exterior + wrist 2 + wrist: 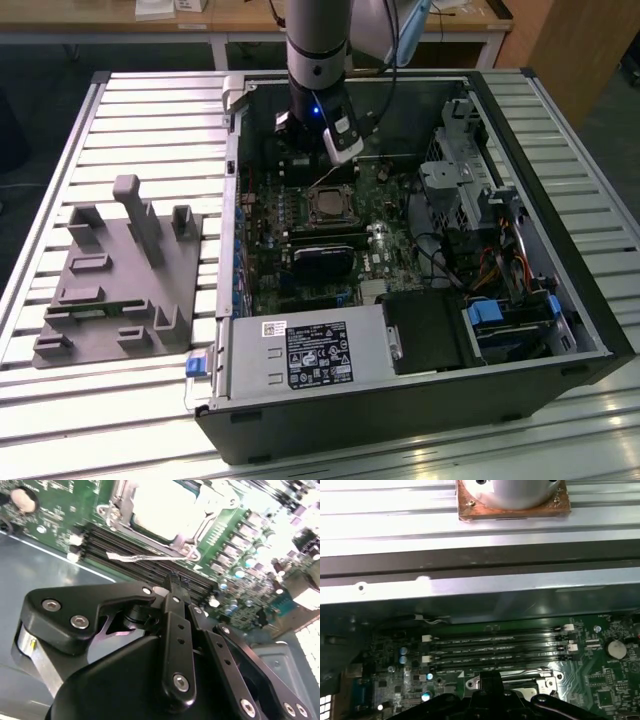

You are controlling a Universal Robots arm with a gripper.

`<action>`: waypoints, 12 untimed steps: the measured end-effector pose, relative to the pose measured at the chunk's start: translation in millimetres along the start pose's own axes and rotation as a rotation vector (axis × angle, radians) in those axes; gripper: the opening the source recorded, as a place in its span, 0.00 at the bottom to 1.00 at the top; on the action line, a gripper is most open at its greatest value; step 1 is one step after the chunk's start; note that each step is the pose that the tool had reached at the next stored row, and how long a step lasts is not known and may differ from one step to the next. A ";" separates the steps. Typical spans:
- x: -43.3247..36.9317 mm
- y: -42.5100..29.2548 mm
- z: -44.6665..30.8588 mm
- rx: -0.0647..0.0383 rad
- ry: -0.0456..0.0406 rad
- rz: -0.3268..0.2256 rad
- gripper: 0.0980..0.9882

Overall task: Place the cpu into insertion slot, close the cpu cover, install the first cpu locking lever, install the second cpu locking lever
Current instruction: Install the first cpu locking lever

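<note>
The arm (318,60), a smooth grey cylinder, reaches down into an open black metal case (420,405) that lies on a ribbed aluminium worktop (140,110). Beside the case, at the exterior view's left, sits a matt grey moulded fixture (120,290) with upright posts and shallow pockets.

In both wrist views the gripper (173,580) (487,677) is a set of black, bolted, angular links tapering to a narrow tip. The jaws look pressed together, with nothing between them. The tip hangs just above the green board (600,690), at the edge of the socket nearest the four long black memory slots (495,647).

The cpu (160,502), a flat square with a pale, smooth metal face, sits inside the insertion slot (312,206) near the middle of the board. The cpu cover (120,497), a thin silvery frame with a square window, lies flat over it, so the pale face shows through the window.

A lever (150,558), a slim bright wire rod with a flattened end, runs along the socket edge, between the cover and the memory slots and close to the gripper tip. Whether they touch, I cannot tell.

A round silver coin cell (612,650) sits on the board beyond the memory slots' ends.
</note>
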State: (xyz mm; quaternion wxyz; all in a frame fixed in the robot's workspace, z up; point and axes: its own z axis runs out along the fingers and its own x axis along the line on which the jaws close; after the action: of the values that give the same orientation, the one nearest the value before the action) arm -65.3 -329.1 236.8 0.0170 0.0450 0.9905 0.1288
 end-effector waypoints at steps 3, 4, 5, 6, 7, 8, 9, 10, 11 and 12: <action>-0.8 0.0 0.0 0.000 0.0000 0.000 0.01; -0.8 0.0 0.0 0.000 0.0000 0.000 0.01; -0.8 0.1 0.1 0.000 0.0000 0.000 0.01; -0.9 0.1 0.1 0.000 -0.0018 0.000 0.01; -0.9 0.0 0.2 0.000 -0.0090 -0.001 0.01; -0.8 -0.1 0.5 -0.001 -0.0189 -0.003 0.01; -0.8 -0.1 0.8 -0.002 -0.0292 -0.005 0.01; -0.7 -0.2 1.0 -0.003 -0.0396 -0.007 0.01; -0.7 -0.3 1.3 -0.003 -0.0503 -0.009 0.01; -0.7 -0.4 1.6 -0.004 -0.0602 -0.011 0.01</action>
State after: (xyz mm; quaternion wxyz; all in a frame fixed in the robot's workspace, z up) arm -64.6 -329.1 235.1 0.0476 0.0436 0.9895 0.1291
